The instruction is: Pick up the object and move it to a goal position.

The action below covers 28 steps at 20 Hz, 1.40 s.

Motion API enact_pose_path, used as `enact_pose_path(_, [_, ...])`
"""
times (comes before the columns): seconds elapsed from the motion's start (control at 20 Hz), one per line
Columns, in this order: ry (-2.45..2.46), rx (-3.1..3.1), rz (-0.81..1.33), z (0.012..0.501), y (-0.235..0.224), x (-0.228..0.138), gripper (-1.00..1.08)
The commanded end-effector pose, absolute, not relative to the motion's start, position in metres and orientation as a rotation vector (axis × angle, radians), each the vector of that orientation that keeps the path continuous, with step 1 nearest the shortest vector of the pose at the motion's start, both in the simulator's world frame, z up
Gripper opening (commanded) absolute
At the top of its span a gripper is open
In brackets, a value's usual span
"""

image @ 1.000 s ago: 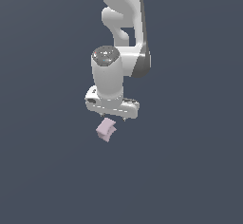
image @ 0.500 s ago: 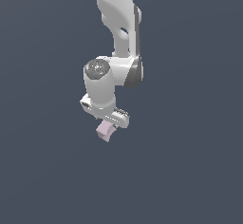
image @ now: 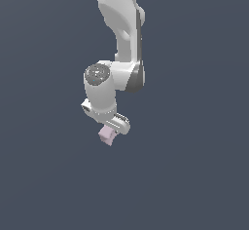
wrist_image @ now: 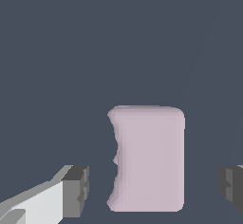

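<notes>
The object (image: 106, 135) is a small pale pink-lilac blocky chunk lying on the dark grey floor, just under the white hand in the exterior view. In the wrist view the object (wrist_image: 149, 159) shows one notched, ragged side and one straight side. My gripper (image: 109, 128) is right above it, tilted. In the wrist view my gripper (wrist_image: 153, 189) is open, with one dark fingertip (wrist_image: 77, 191) on the notched side and the other (wrist_image: 231, 184) on the straight side. The object sits between them, with a gap on each side.
A plain dark grey surface (image: 194, 175) fills both views. The white arm (image: 121, 29) comes down from the upper edge of the exterior view.
The hand has shifted toward the exterior view's left and tilted, closing in over the object. The object has not moved.
</notes>
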State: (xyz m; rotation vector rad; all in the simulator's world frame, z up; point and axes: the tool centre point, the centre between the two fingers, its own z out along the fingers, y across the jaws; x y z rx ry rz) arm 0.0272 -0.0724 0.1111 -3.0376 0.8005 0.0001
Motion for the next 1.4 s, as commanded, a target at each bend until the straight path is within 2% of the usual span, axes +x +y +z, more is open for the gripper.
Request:
enact_pose_path(0.0, [0.800,-3.038,0.000,0.108,-0.072,0.027,1.00])
enact_pose_path(0.45, [0.808,-3.036,0.000,0.067,-0.073,0.026,1.00])
enact_pose_path(0.7, [0.809,-3.036,0.000,0.061,-0.073,0.027,1.00])
enact_pose_path(0.75, [0.809,-3.036,0.000,0.061,-0.073,0.027,-1.00])
enact_pose_path(1.35, [0.811,-3.036,-0.002,0.063,-0.074,0.027,-1.00])
